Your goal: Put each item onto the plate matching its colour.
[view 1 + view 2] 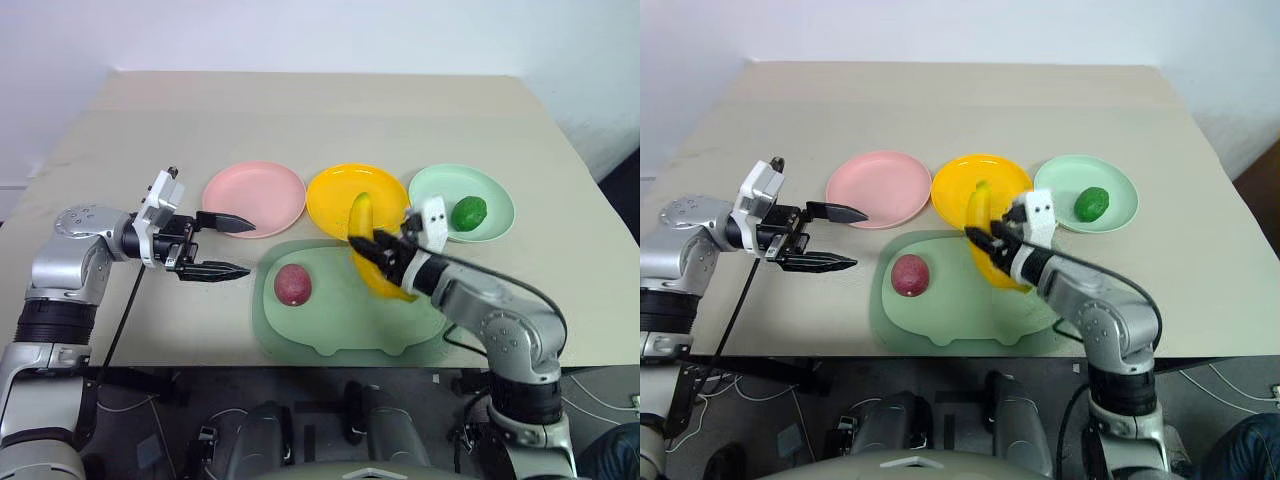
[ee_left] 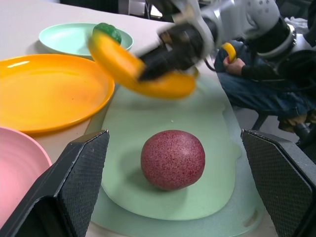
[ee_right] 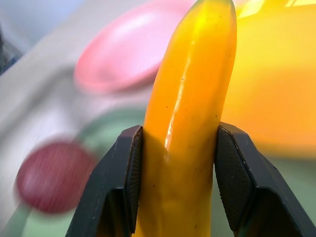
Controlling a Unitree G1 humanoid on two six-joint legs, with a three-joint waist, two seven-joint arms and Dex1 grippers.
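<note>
Clamped between my right jaws (image 3: 173, 182) was the yellow banana (image 3: 190, 103), its sides pressed by both black fingers and its far tip pointing toward the yellow plate (image 1: 358, 197). From the head views that right gripper held the banana lifted over the near edge of the yellow plate and the far edge of the pale green pig-shaped mat (image 1: 340, 318), so I judged the step in hand to be carrying the banana to its matching plate. The next move, as I read it, called for reaching a little further so the banana hung fully over the yellow plate, then lowering and parting the fingers without letting the long fruit roll off the rim. My left jaws (image 1: 222, 247) stood wide apart and held nothing, hovering level above the table (image 1: 330, 110) just beside the pink plate (image 1: 255, 197). The round red-purple fruit (image 1: 292, 284) lay on the mat, near the left gripper and apart from the pink plate, not yet placed. The bumpy green fruit (image 1: 468, 212) already sat on the mint green plate (image 1: 490, 232). Everything rested on a plain beige table against a pale wall, and in the left wrist view a seated person (image 2: 266, 79) showed past the table's edge.
</note>
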